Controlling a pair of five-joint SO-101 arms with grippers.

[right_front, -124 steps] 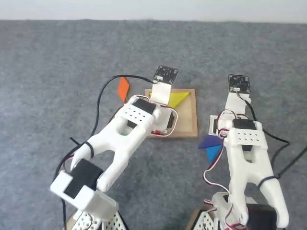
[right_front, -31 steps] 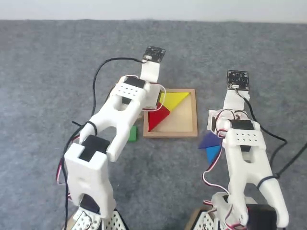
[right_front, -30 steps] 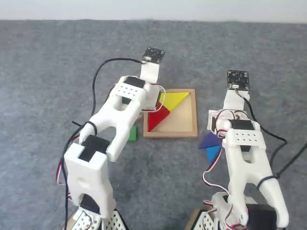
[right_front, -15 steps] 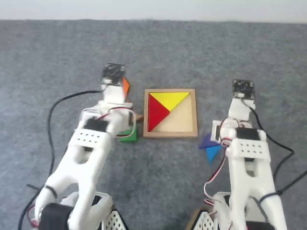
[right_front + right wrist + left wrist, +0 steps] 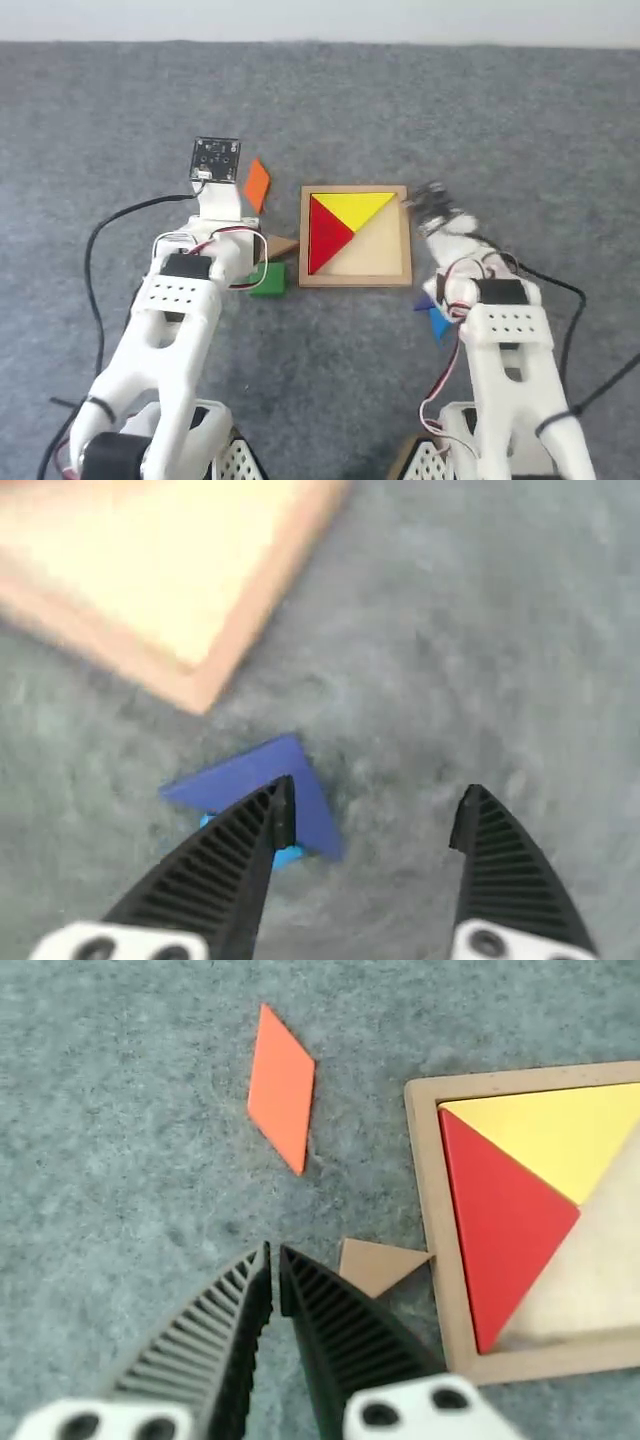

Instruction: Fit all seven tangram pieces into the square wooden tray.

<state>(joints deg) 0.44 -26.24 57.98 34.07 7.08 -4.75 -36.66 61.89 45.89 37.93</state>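
- High view shows the square wooden tray [image 5: 405, 240] between the two arms. A yellow triangle [image 5: 355, 206] lies along its far side and a red triangle [image 5: 326, 232] along its left side. Both are pushed against the rim, which leaves the near right part bare for the other five pieces.
- Left of the tray lie an orange parallelogram [image 5: 257, 184], a tan triangle [image 5: 378, 1265] touching the tray's left rim, and, nearer, a green piece [image 5: 266, 280].
- Left gripper [image 5: 273, 1253] hangs over the carpet just beside the tan triangle, its jaws all but closed on nothing.
- Right gripper [image 5: 378, 792] is spread wide above a dark blue triangle [image 5: 262, 783], close to the tray's near right corner. A light blue piece [image 5: 288, 855] peeks out beside the triangle. I judge that the wide spread is meant for grasping that triangle.
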